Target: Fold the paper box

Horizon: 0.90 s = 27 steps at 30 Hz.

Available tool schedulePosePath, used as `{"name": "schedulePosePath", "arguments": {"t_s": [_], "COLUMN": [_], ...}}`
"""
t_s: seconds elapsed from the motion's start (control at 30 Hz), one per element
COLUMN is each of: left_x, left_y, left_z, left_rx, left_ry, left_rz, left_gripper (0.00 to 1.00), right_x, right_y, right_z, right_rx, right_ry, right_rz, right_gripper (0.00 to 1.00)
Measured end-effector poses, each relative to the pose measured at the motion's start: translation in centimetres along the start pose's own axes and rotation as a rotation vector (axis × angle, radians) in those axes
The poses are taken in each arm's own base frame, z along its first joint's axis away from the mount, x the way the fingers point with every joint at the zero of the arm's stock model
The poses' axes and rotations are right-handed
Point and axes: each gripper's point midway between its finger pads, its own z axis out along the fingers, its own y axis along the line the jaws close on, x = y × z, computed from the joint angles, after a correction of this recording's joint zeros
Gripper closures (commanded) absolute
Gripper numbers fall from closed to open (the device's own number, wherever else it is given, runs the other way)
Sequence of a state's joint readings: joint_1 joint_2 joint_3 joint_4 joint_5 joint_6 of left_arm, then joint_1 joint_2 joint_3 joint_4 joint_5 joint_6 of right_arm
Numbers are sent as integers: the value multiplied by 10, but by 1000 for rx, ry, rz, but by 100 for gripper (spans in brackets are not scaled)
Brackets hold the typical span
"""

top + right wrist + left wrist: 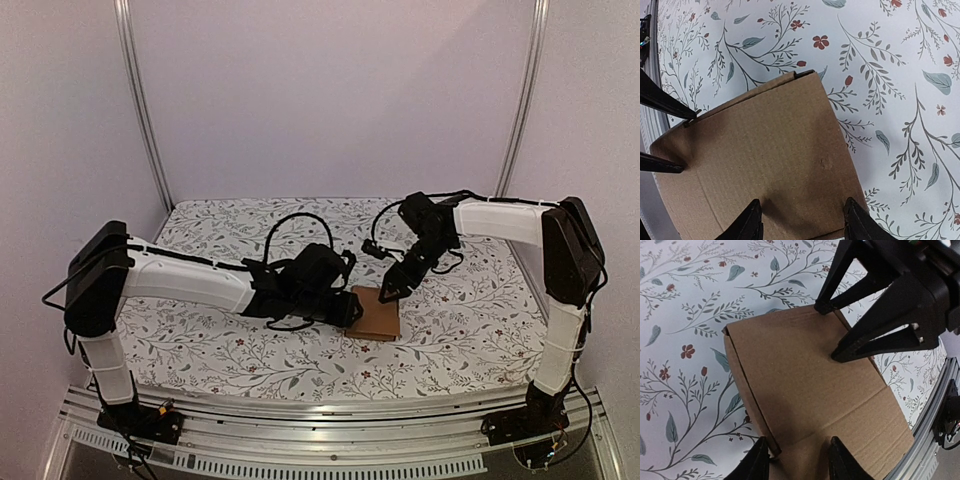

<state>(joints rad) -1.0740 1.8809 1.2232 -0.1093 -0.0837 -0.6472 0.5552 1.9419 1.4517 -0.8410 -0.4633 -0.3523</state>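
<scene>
Top view: paper box lying flattish on bench; left claw at box's left edge, right claw at box's far edge.
Left wrist: left claw spread, straddling box's folded side edge; nothing clenched.
Right wrist: right claw spread, tips resting on box's top panel.
Advice: probably pin panel with right; fold squarely along score.

High rear overview; two close downward wrist views from opposite sides, both on the paper box.

White shells on left arm and right arm, black joints, looping black cables, left gripper tapered, matte black.
</scene>
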Motion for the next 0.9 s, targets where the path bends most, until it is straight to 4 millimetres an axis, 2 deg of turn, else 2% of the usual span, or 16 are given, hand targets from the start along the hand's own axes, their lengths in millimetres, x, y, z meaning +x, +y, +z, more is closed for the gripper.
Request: {"name": "schedulePosePath", "arguments": {"t_s": [0.17,0.3,0.53,0.63,0.77,0.9], "left_x": [13,24,23,21,19,18], "left_y": [4,8,7,6,5,4], "left_z": [4,10,13,14,14,15], "left_rx": [9,12,19,11,-3,-20], "left_ry": [22,44,37,35,36,38], "left_rz": [-24,-46,-58,-49,-27,-3], "left_gripper": [67,63,62,62,62,62], "right_x": [2,5,9,14,12,13], "right_y": [6,11,9,9,11,8], "right_z": [0,1,-7,-19,-37,-34], "right_rx": [4,6,53,97,146,152], "right_ry": [7,16,25,31,8,18], "right_rz": [-15,-28,-45,-59,-89,-94], "right_gripper": [44,43,40,38,36,33]}}
